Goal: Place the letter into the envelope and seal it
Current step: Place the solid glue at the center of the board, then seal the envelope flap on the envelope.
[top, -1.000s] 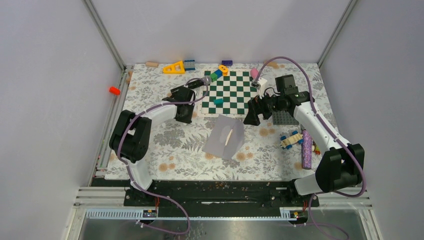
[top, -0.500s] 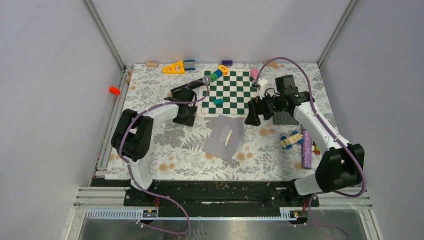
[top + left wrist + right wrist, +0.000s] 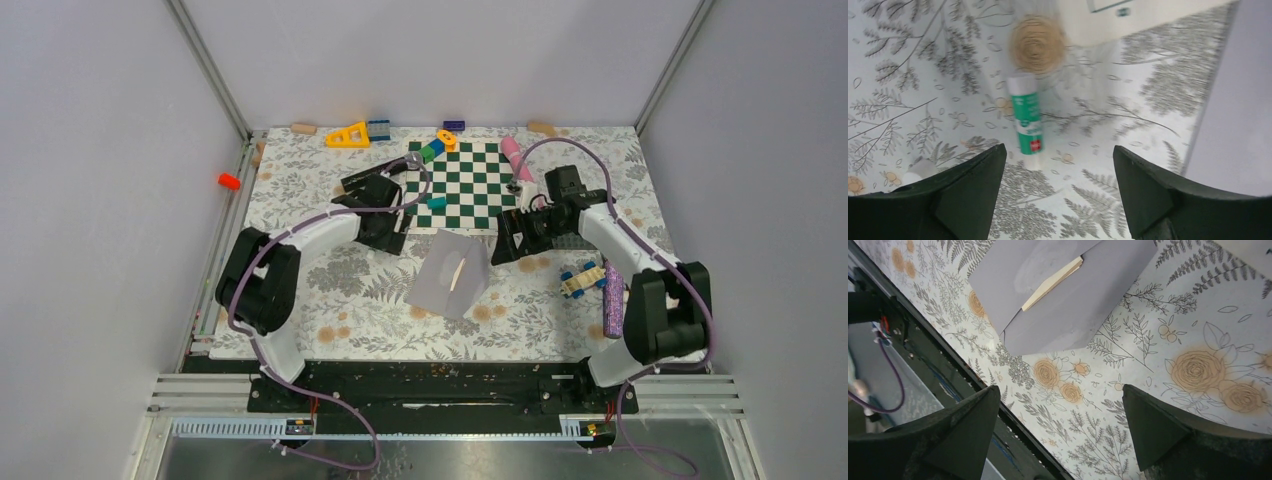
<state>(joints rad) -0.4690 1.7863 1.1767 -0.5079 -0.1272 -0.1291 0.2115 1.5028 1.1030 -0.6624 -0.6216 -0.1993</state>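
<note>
1. ok, the envelope (image 3: pixel 450 272) lies flat near the middle of the tabletop (image 3: pixel 330 300), a bit toward the near edge, just in front of the checkerboard (image 3: pixel 462 185).
2. a thin cream edge of the letter (image 3: pixel 1053 282) shows in the slit between the envelope's grey panels; the rest of it is covered.
3. left tool (image 3: pixel 392 232) hangs low just off the envelope's far left corner, at the board's near left corner. the fingers are spread wide with nothing between them.
4. the left wrist view shows a green and white glue stick (image 3: pixel 1025 120) lying on the tabletop between and beyond the spread fingers, not touching either. the grey envelope edge fills the right side of that view.
5. right tool (image 3: pixel 505 240) sits just beside the envelope's far right side, between it and the dark grey studded plate (image 3: pixel 570 235). its fingers are also spread and hold nothing.
6. the right wrist view looks down over the envelope toward the near edge; the fingers are off the paper.
7. clutter: a purple bar (image 3: pixel 613 298) near the right edge, a yellow triangle block (image 3: pixel 348 135) at the far edge, a pink piece (image 3: pixel 512 152) by the board's far right corner.
</note>
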